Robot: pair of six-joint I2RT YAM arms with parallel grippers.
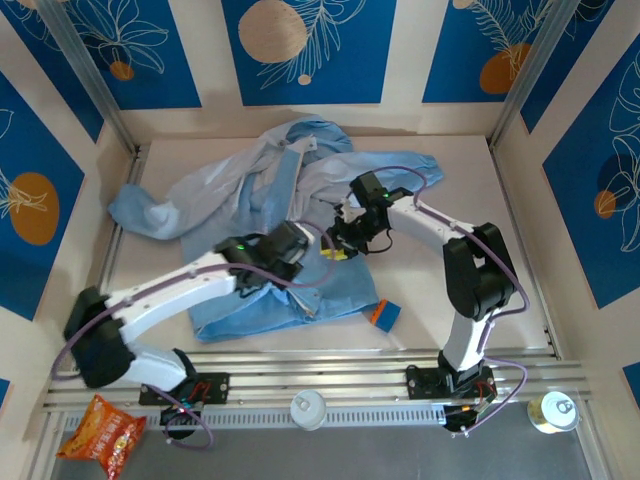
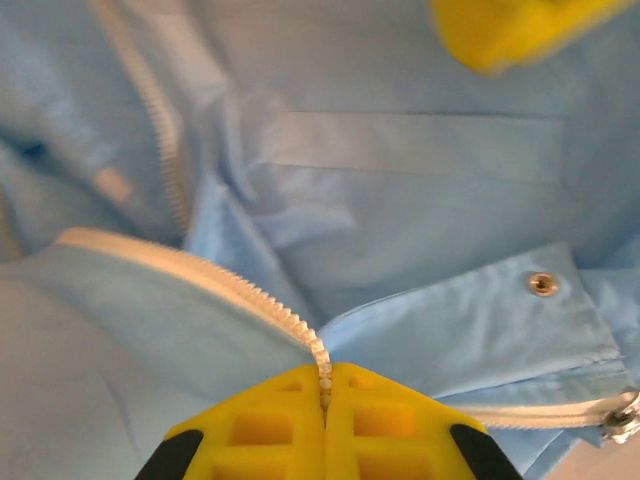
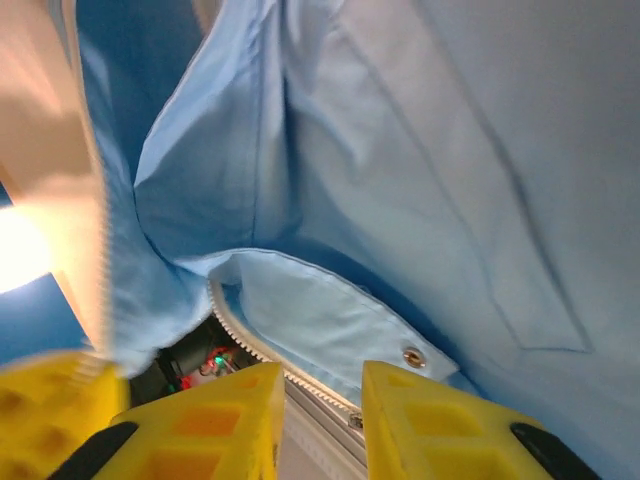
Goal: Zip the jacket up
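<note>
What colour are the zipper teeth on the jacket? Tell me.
The zipper is whitish, clearest in the left wrist view.

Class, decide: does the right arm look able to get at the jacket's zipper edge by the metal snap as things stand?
Probably yes: the right gripper is open and the zipper edge by the metal snap lies bare just ahead of its fingers.

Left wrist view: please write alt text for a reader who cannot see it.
The yellow left gripper, shut, pinches the white zipper of a light-blue jacket at the bottom centre. A small metal snap sits on the fabric to the right.
</note>
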